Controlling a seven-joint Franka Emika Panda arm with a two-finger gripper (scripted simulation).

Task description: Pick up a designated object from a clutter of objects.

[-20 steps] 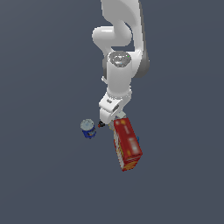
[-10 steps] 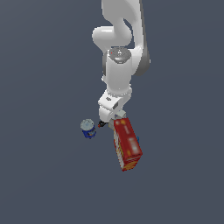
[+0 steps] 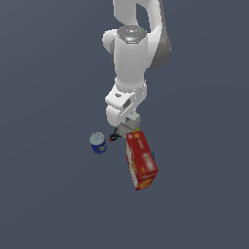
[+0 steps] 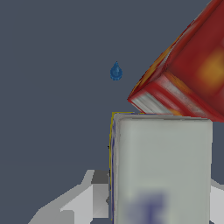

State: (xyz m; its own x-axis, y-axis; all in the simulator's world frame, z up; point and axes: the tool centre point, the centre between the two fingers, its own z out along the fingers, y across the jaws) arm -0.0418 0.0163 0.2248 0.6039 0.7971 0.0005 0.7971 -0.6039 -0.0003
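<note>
The small white and grey-blue carton (image 4: 159,170) fills the wrist view between my two fingers (image 4: 94,194), which press on its two sides. In the exterior view the carton (image 3: 131,128) shows just under my hand, at the top end of the large red box (image 3: 141,160). My gripper (image 3: 128,126) is shut on the carton. The carton's yellow end is hidden apart from a thin yellow edge. The red box (image 4: 188,74) lies right beyond the carton in the wrist view.
A small blue can with a white lid (image 3: 97,142) stands to the exterior view's left of the gripper. A tiny black-red item (image 3: 114,137) lies between the can and the carton. A small blue drop-shaped mark (image 4: 115,71) shows on the dark grey floor.
The arm's upper links have moved up in the picture and look larger. The hand has also moved up, with the carton. The can and the red box have not moved.
</note>
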